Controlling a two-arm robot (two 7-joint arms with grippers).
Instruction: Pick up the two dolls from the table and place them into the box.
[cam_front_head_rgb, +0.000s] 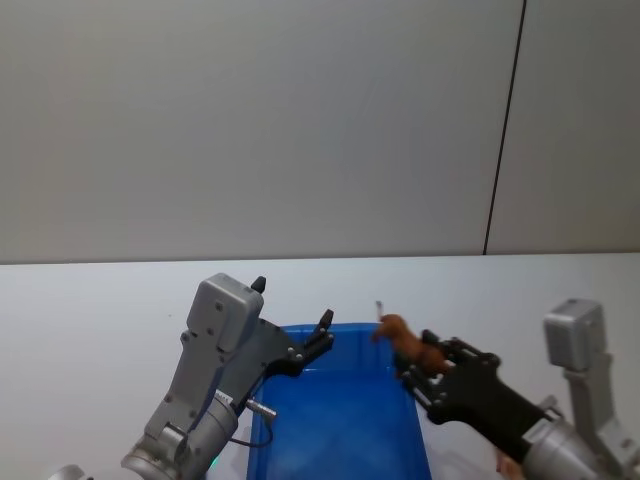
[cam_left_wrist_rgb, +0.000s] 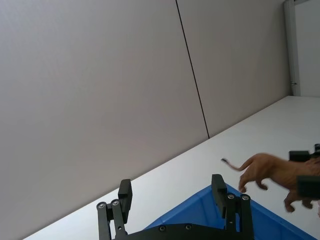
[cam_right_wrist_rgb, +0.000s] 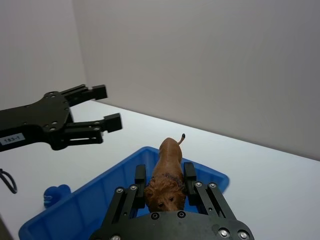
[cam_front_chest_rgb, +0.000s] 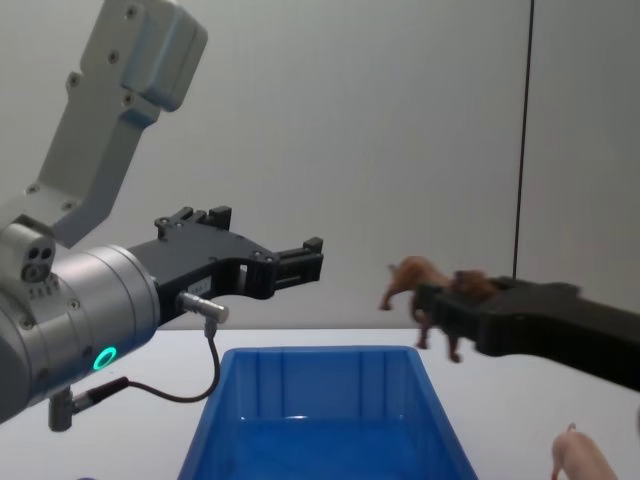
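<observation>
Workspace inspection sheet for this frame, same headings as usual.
Surface: white table, plain.
Job's things: blue box on table; brown doll held above its far right corner; pink doll on table, to its right.
Clutter: small blue piece beside box, unidentifiable.
Grippers: left gripper open, empty, over box's left side; right gripper shut on brown doll.
Cables: thin dark cable loops under left wrist.
Surroundings: grey wall, dark vertical seam.

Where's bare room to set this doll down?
The box floor is bare. The table is bare past the far rim. Crowded: left gripper over the left rim, right gripper holding the brown doll over the right rim, pink doll right of the box.
</observation>
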